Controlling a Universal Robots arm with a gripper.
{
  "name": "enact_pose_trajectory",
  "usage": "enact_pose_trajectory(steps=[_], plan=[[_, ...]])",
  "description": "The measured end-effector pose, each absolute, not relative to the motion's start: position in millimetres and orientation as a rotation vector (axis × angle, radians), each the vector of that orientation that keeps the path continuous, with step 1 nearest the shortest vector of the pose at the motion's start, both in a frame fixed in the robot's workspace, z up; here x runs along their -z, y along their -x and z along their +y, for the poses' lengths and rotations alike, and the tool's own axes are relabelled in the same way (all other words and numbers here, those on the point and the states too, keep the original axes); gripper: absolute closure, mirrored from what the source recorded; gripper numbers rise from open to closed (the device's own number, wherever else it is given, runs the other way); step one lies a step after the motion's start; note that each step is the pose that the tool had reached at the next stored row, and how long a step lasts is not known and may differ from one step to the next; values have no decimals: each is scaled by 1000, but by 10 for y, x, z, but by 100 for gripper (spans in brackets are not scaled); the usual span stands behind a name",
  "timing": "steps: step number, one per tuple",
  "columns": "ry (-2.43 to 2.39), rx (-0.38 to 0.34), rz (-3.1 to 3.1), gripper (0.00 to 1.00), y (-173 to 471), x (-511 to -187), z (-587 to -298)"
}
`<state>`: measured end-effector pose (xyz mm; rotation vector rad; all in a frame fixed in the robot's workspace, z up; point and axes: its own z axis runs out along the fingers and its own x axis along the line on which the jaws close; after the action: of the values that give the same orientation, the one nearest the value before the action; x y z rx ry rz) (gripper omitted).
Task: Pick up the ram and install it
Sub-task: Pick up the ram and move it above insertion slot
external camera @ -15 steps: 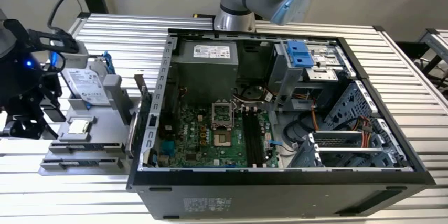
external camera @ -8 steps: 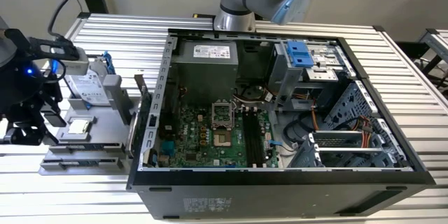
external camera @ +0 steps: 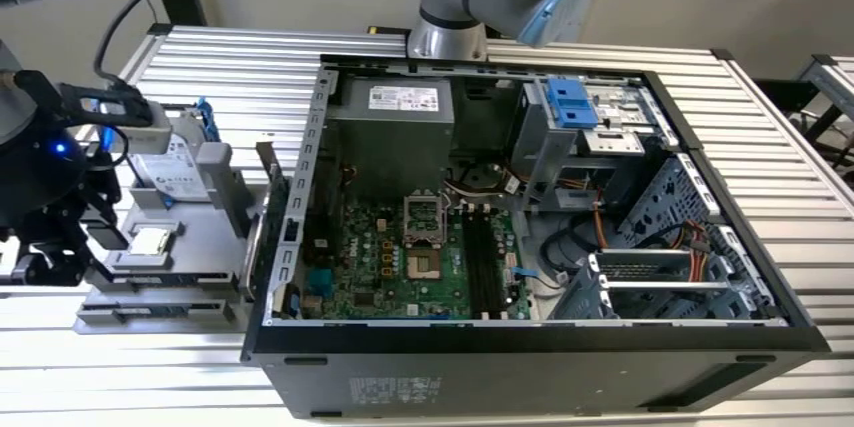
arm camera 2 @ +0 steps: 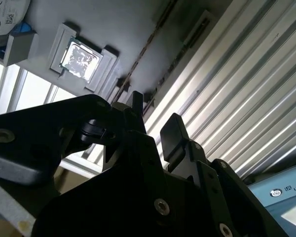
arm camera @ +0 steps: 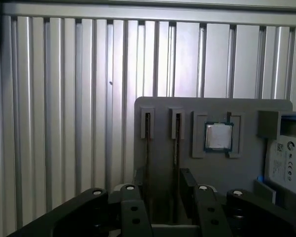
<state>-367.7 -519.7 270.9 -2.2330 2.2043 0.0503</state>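
Two rams: first ram and second ram, thin dark boards, are being held on edge in parallel slots at one end of the flat grey holder.
Gripper: gripper is being held parted, gripping nothing, its matte black fingers close to that slotted end.
Processor: square, shiny processor is being cradled mid-holder.
Table: ribbed aluminium table is carrying the holder beside the open computer case.
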Motion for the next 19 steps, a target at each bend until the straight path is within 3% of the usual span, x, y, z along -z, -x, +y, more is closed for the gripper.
enact_pose_trajectory(steps=[19], plan=[[2229,-41,2200,0,3676,-2540,-5217]])
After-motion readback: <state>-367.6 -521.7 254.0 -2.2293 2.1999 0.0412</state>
